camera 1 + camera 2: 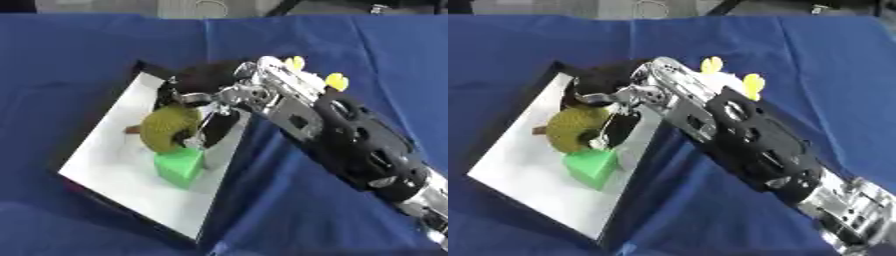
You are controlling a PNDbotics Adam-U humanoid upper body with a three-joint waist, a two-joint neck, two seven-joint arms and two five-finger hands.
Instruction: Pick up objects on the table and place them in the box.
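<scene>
An open box [109, 167] with a white floor and dark walls lies on the blue cloth at the left. My right hand [249, 92] reaches into it from the lower right. Its thumb and fingers [213, 129] curl round an olive-yellow round object [166, 127], held low over the box floor. A small brown stub shows at that object's left side. A green block [181, 166] sits on the box floor just below the round object, touching or nearly touching it. My left hand shows in neither view.
Two yellow pieces [336, 81] of a mostly hidden thing peek out from behind my right forearm, on the cloth beyond the box. Blue cloth [79, 55] covers the whole table. The table's far edge runs along the top.
</scene>
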